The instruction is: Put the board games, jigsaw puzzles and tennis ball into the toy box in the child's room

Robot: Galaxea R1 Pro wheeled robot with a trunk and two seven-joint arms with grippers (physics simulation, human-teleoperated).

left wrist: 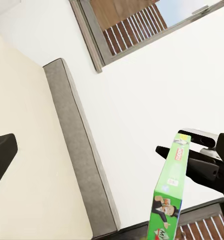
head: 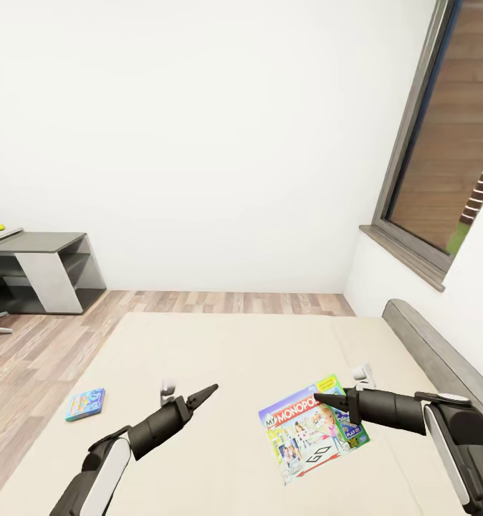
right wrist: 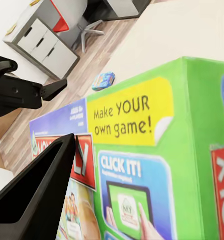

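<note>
Bed (head: 220, 358) takes up most of the lower part of what I see from the head camera, a wide cream-beige cover with a grey headboard (head: 442, 351) running along the right under the window (head: 449, 143), and both board games I still have to collect sit over it. The bigger one, the Monopoly box (head: 314, 424), is on the right side of the cover; in the left wrist view it reads as lifted and seen edge-on, its green side panel (left wrist: 170, 192) standing against the wall, so I judge it is held and not lying flat. My right gripper (head: 320, 396) sits at the box's upper edge with one finger (right wrist: 37, 195) lying across the printed face, and I judge it clamped on that edge, though I cannot see the second finger behind the box. It will handle as a light, stiff cardboard slab with a glossy, slippery print: pinched at one edge it will want to swing and slide, so I would keep the hold deep over the rim, near the middle of a long side, and move slowly. The small light blue board game (head: 85, 403) lies flat near the bed's left edge, well apart from my left gripper (head: 207, 393), which hovers empty over the cover; its fingers are wide apart. That box is thin and low, so I would take it across its narrow width. Far left stands the tabletop (head: 41, 242).
</note>
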